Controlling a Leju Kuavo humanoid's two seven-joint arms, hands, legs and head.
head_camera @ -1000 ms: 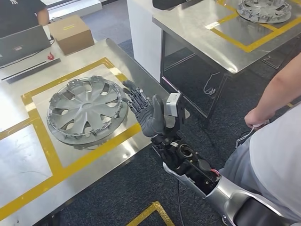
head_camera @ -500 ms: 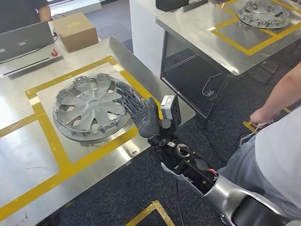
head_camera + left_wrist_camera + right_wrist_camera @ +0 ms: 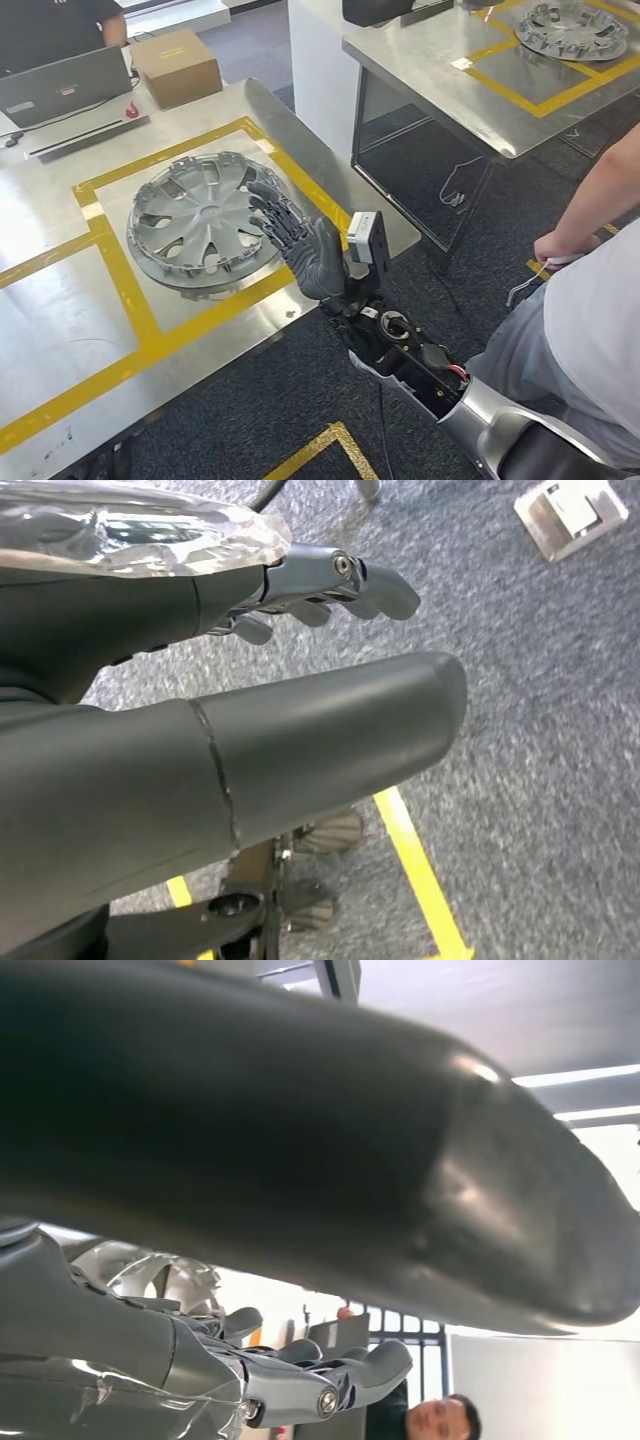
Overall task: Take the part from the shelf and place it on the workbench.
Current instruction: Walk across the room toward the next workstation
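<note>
The part, a grey hubcap, lies flat on the steel workbench inside a yellow-taped square. My right hand is at the hubcap's right side, its fingers spread out over the rim with nothing in them. I cannot tell whether they touch the rim. The right wrist view shows the same hand, its fingers straight, and the hubcap behind them. My left hand hangs over the carpet, its fingers straight, and holds nothing.
A cardboard box and a laptop sit at the workbench's far end. A second table carries another hubcap. A person stands close at my right, one hand near my arm. Yellow tape marks the carpet.
The whole picture has shifted right, so the camera moved. Against the hubcap, my right hand now reaches further over its right side. The hand stays spread and holds nothing.
</note>
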